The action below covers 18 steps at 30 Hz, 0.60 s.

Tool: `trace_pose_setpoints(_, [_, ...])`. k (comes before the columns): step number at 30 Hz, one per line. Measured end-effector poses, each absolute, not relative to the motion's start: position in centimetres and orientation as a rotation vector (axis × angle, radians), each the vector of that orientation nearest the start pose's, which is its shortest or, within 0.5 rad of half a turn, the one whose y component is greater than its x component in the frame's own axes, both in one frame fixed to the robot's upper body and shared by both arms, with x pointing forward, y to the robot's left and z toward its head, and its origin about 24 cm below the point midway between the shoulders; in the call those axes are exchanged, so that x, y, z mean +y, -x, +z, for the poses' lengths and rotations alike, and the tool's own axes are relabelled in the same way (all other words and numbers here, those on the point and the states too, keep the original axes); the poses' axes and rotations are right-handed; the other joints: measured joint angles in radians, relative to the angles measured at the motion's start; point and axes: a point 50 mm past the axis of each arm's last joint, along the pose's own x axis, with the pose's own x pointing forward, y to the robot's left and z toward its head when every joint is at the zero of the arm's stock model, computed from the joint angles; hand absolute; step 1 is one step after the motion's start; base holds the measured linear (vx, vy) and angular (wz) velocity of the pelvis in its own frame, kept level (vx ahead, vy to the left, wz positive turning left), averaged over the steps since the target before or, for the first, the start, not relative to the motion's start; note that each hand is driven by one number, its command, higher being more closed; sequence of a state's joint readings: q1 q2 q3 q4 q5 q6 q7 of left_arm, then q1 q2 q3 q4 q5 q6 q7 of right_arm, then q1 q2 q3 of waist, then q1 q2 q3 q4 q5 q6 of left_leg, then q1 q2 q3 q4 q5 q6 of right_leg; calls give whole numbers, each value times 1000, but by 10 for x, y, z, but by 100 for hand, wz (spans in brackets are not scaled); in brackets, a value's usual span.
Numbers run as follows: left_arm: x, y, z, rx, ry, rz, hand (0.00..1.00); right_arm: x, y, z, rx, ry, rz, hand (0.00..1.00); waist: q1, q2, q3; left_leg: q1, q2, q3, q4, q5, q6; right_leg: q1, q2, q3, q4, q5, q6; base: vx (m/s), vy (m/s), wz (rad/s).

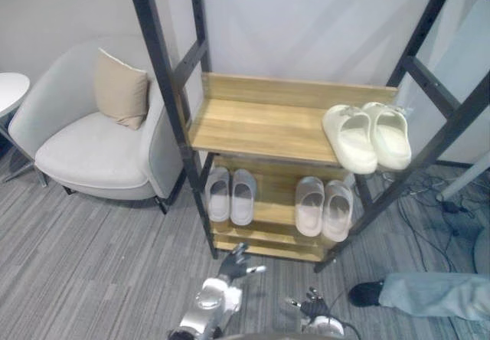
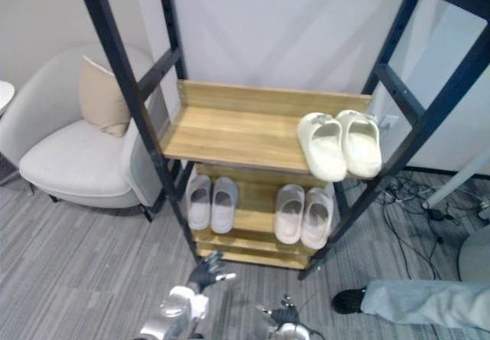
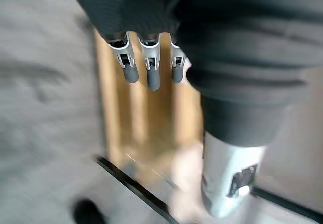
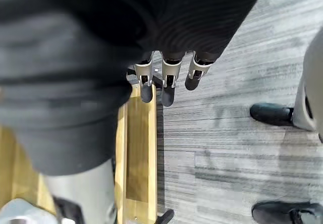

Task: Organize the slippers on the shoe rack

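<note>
Left robot hand (image 1: 233, 265) and right robot hand (image 1: 312, 307) hover released at 6 o'clock — cream slippers (image 1: 366, 135) sit on the shoe rack (image 1: 253, 122) at 3 o'clock.

1. Wall (image 1: 306, 18): pale grey, plain, evenly lit.
2. Floor (image 1: 92, 263): grey carpet, streaked.
3. Armchair (image 1: 92, 156): light grey, on the left, near the wall.
4. Cushion (image 1: 120, 89): beige, propped against the armchair's back.
5. Round table (image 1: 9, 91): white, beside the armchair.
</note>
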<state>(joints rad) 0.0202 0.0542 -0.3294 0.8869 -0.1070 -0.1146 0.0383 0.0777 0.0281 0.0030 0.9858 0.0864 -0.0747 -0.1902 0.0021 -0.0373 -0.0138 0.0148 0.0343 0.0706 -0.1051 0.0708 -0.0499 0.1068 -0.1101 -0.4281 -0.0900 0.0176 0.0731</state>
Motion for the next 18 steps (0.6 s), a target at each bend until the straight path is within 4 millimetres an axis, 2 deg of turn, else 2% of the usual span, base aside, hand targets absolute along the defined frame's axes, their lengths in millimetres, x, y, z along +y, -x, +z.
trace_pose_setpoints(3, [139,-136,-147,897,-200,-149,0,-150,-117,-155,991,-15,-226,0,0,-5,8,3,-1,1,-4,-1,0,-1,-1,7,-1,-1,1,-20,10,-4])
trace_pose_setpoints(7, [147,-120,-154,950,-263,-128,0,-151,-115,-157,1002,-10,-229,0,-1,-5,10,3,-8,1,-5,-11,-8,-1,-3,10,-1,-8,7,-7,5,-1])
trace_pose_setpoints(18, [163,-118,-155,973,-245,-9,0,-155,-115,-158,1018,7,-229,0,-2,8,15,13,-9,16,-5,-14,-5,1,-3,31,2,-7,3,23,2,-4])
